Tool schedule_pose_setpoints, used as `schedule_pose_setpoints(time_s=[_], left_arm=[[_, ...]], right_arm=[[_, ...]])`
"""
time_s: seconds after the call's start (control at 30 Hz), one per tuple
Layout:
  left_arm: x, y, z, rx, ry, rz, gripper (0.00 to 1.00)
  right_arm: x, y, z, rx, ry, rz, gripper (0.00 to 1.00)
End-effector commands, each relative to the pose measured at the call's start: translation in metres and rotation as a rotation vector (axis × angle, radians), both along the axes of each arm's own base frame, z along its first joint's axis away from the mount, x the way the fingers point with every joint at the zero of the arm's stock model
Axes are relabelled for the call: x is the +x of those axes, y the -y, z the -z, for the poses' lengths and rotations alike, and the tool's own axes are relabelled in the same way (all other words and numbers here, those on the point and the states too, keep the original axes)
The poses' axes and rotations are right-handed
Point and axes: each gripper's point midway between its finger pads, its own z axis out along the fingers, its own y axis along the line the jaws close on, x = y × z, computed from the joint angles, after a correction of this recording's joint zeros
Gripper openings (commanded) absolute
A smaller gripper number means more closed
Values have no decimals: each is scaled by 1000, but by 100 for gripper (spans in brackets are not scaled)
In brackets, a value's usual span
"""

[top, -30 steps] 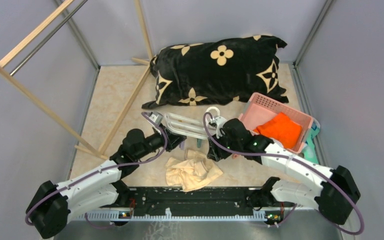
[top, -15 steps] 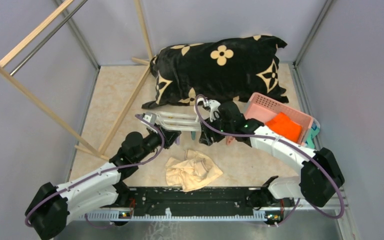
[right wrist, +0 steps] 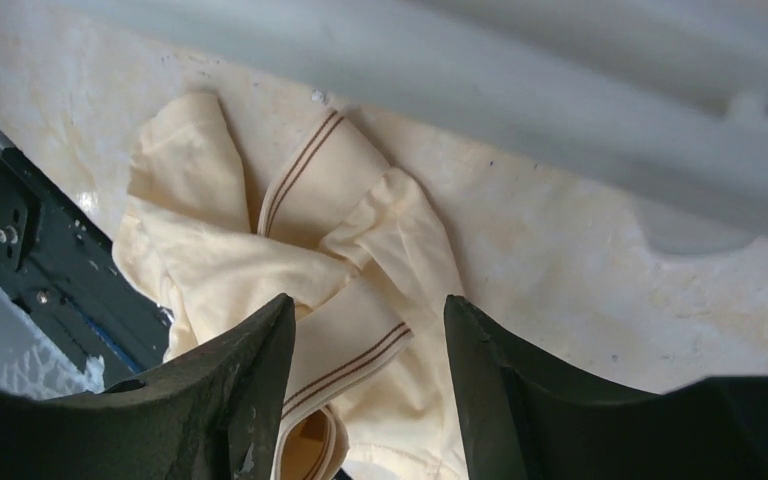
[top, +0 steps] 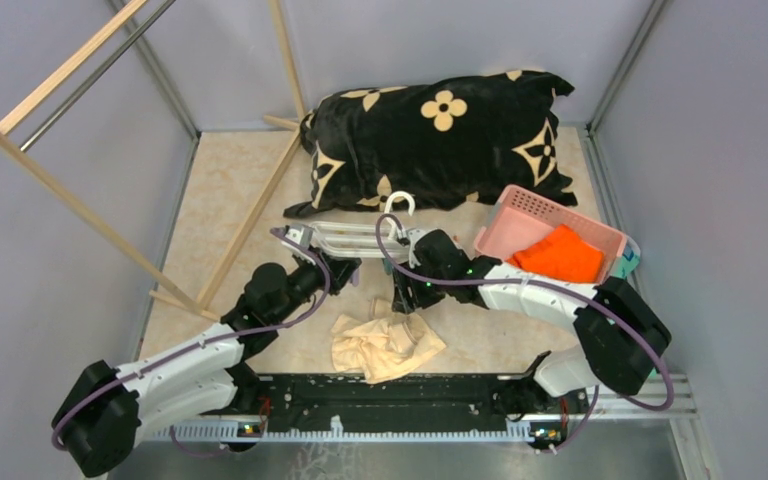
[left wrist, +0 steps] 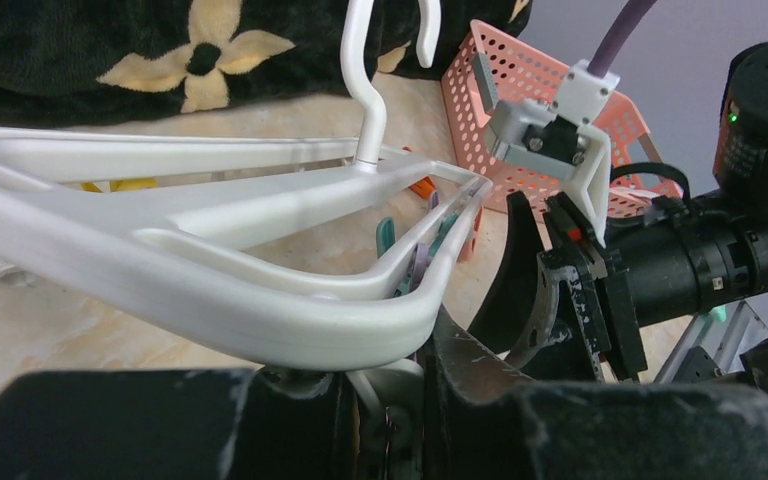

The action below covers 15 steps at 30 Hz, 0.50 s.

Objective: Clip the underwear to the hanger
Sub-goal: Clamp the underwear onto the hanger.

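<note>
The left end effector clamps the hanger by its frame, likely steadying its clips. Just beside the hanger, the right end effector hangs wide above the crumpled underwear, poised to grab.

The underwear, at 6 o'clock on the counter, is plain cream with thin paired brown stripes along its bands. The counter is mottled beige. The hanger is white, its clips teal, purple, orange and yellow. At 12 o'clock lies a black pillow patterned with cream flowers. At 3 o'clock, a pink perforated basket holds a bright orange cloth.
</note>
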Motion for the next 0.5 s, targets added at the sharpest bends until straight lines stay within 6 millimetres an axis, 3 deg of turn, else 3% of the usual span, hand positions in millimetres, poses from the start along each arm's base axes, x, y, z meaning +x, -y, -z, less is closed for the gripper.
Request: schedule_pose_setpoints(time_s=[0.0,0.23,0.47], left_arm=[[5,-14,15,102,3,-51,0],[4,-13,16,100,-3,-42,0],[3,-14,15,101,-3,-47,0]], right_arm=[[-10,-9,-7,95,-42,3,57],[-41,-5,-3,144,-142,-5,57],[-55,-23,-28,336,-160,-63,46]])
